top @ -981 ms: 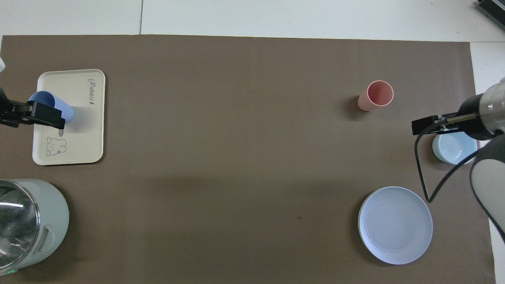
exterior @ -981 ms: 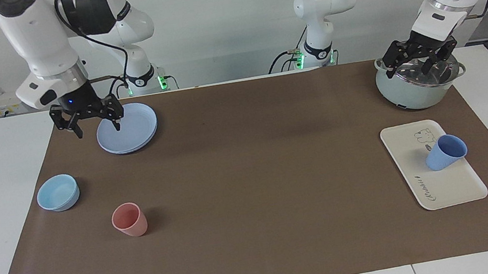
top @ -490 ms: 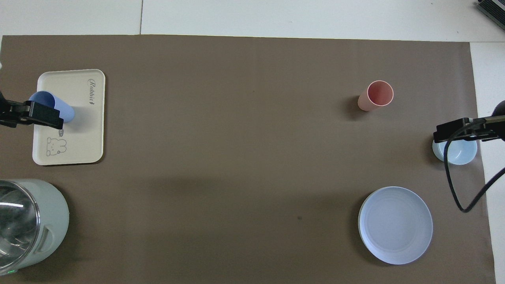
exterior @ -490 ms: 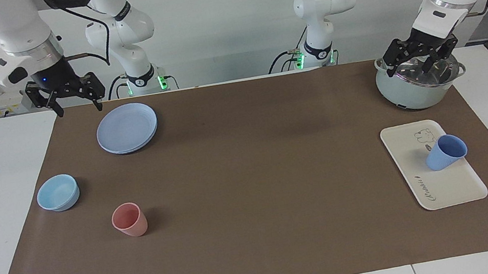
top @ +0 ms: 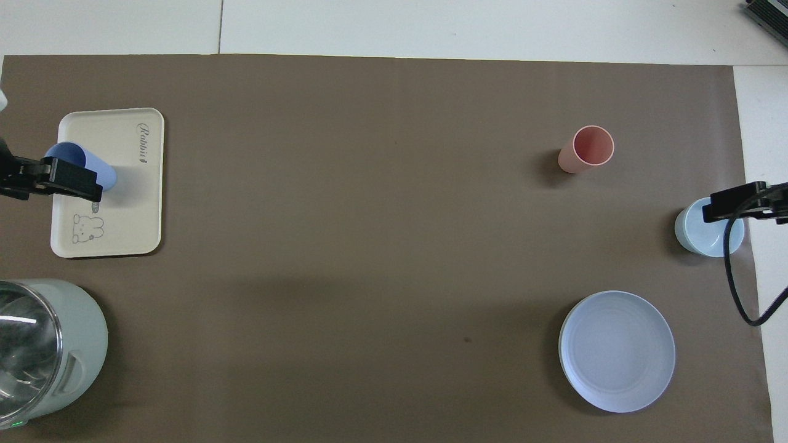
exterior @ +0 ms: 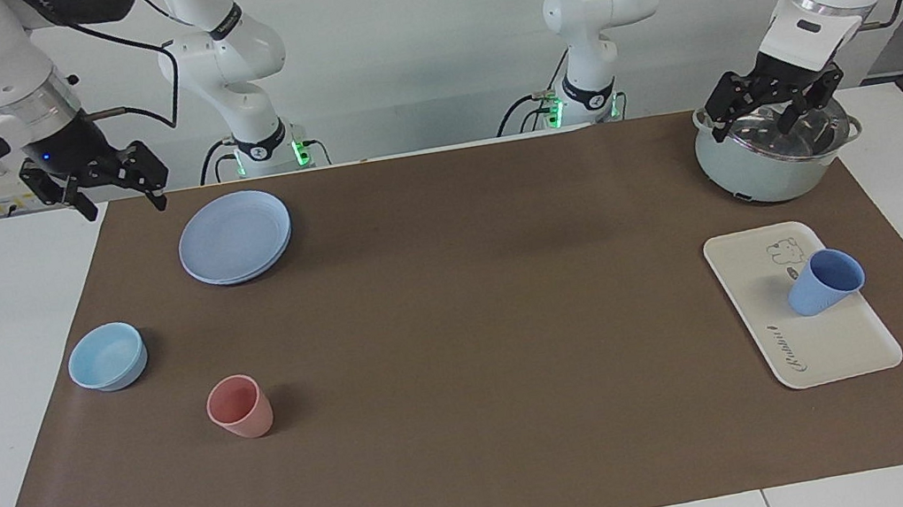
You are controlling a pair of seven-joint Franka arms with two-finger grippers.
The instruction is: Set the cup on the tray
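Arms are pulling back — the right gripper (exterior: 111,193), which a second ago was hanging over the table, is now lifting away above the table's edge at its own end, fingers spread and carrying nothing. The left gripper (exterior: 776,103) is waiting over the tray, also released and empty. The cup (exterior: 823,281) is resting on the tray (exterior: 824,350) at the left arm's end of the table — unmoved, standing upright. The placing appears finished.

Cup (exterior: 823,283) matte plastic; tray (exterior: 765,283) smooth matte; pot (exterior: 770,170) glossy, glass lid; mat (exterior: 463,332) matte brown
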